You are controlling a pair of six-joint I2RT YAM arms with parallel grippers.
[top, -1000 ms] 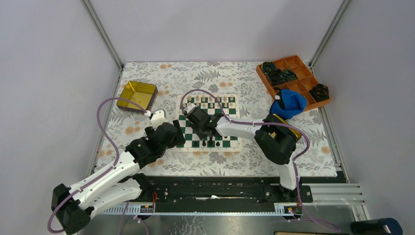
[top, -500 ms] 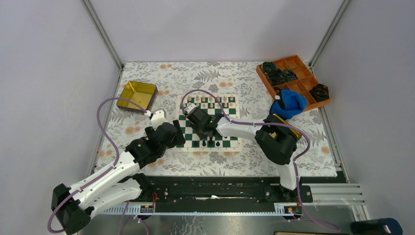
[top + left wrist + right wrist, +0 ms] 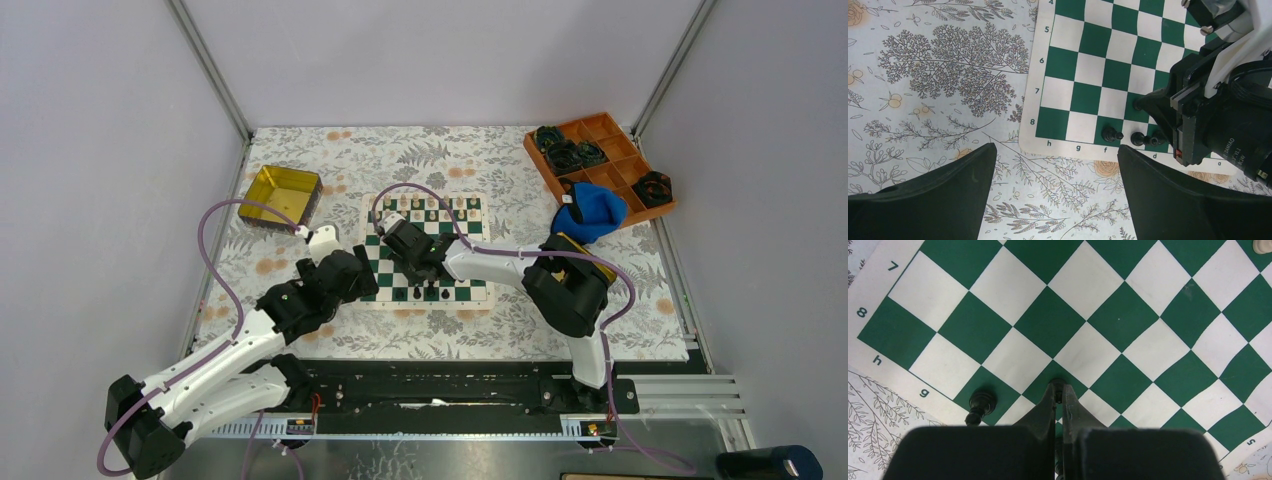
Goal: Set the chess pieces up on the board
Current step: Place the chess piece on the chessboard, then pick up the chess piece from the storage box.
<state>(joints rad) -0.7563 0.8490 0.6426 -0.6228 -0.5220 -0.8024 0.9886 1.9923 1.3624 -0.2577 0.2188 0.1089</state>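
Bright, even light falls from overhead across the bench [image 3: 450, 160], so the shadows under the arms are faint and soft-edged. The gold tin [image 3: 280, 190] at the far left corner gives back a mild sheen, with nothing blown out. From above the picture is sharp, though the chess pieces [image 3: 432, 212] on the board [image 3: 472, 282] are too small to read. Up close, the left hand [image 3: 1056, 148] shows its fingers [image 3: 943, 197] as dark, blurred wedges while the mat stays crisp. Behind the right hand [image 3: 1058, 386] its body is an unfocused black mass, and the squares bow towards the right edge.
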